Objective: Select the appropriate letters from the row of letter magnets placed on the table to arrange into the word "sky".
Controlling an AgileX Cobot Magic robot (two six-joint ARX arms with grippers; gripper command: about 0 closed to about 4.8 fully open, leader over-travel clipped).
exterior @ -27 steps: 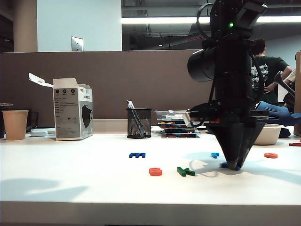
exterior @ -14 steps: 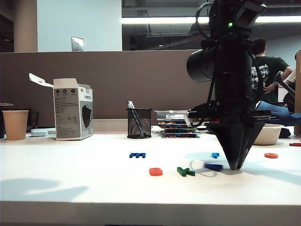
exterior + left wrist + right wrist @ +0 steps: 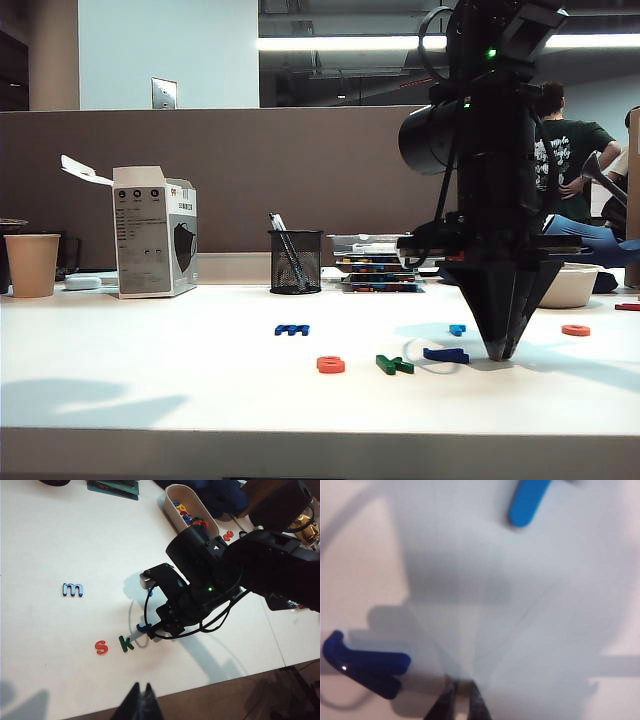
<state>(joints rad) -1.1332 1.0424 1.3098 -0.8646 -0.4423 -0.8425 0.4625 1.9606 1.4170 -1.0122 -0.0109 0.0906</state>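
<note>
Claws: right nrly together beside blue y; left together nr table edge.

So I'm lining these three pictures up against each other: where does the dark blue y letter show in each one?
Exterior view: the dark blue y lies flat on the table, between the green k and the right gripper.
Left wrist view: mostly hidden under the right arm; its hooked tail shows beside the k.
Right wrist view: beside the right gripper, the y lies apart from it.
Shared landmark: the right gripper.
</note>
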